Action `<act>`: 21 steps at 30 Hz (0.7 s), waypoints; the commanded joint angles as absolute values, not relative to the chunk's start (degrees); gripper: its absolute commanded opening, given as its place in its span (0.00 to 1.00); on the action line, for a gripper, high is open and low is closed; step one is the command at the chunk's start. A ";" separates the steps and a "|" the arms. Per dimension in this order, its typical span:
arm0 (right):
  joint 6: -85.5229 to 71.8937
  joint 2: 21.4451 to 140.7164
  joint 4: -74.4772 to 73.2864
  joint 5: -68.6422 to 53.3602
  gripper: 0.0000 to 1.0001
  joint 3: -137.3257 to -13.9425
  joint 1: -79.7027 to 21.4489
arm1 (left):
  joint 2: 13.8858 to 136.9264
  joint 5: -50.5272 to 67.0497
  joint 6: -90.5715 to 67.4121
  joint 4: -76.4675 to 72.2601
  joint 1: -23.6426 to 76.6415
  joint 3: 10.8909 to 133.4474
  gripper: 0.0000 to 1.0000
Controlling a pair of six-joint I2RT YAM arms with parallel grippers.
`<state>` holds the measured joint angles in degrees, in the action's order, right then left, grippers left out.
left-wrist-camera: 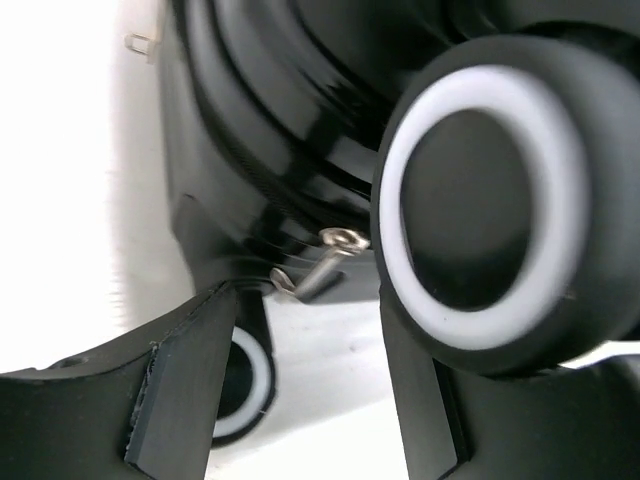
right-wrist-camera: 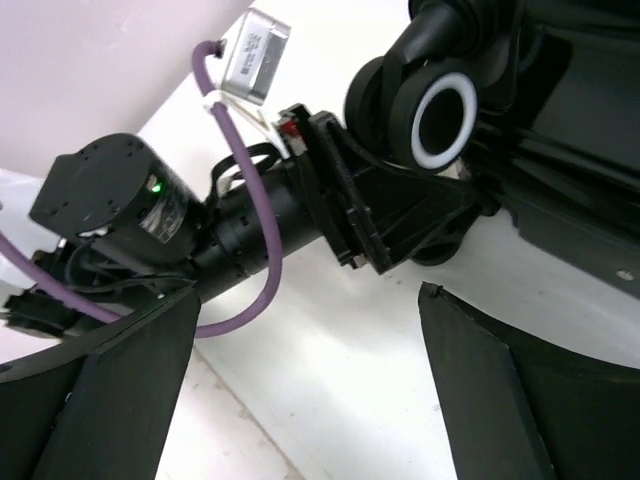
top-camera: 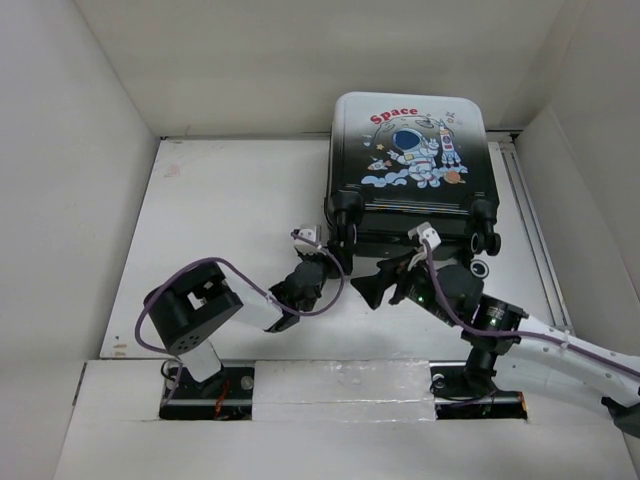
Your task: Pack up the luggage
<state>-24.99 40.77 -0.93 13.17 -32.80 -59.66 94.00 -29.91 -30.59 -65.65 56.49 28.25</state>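
The suitcase (top-camera: 410,150) lies shut at the table's (top-camera: 220,220) far right, wheels facing the arms. The left gripper (top-camera: 322,260), jaws apart, nudges the near-left wheel (left-wrist-camera: 490,200). The right gripper (top-camera: 372,283) gapes empty just beside the suitcase's near edge.

Suitcase (top-camera: 410,150) blocks the far centre; its wheel (left-wrist-camera: 490,200) crowds the left gripper (left-wrist-camera: 305,310). Tabletop (top-camera: 220,210) to the left allows passage.

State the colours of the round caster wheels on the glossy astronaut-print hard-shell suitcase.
The caster wheels are black with a white ring; left wrist view.
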 commanded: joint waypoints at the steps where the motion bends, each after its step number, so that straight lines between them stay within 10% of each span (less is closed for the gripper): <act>1: -24.61 42.53 1.05 15.81 0.98 -36.11 -59.59 | 93.96 -35.77 -29.36 -75.05 55.63 27.42 0.54; 10: -28.83 60.02 3.16 23.39 0.99 -48.43 -56.96 | 91.85 -33.67 -27.96 -79.97 55.63 21.71 0.56; 21: -29.44 53.54 7.46 18.81 0.98 -44.30 -54.49 | 101.24 -28.83 -20.74 -90.88 55.63 25.47 0.53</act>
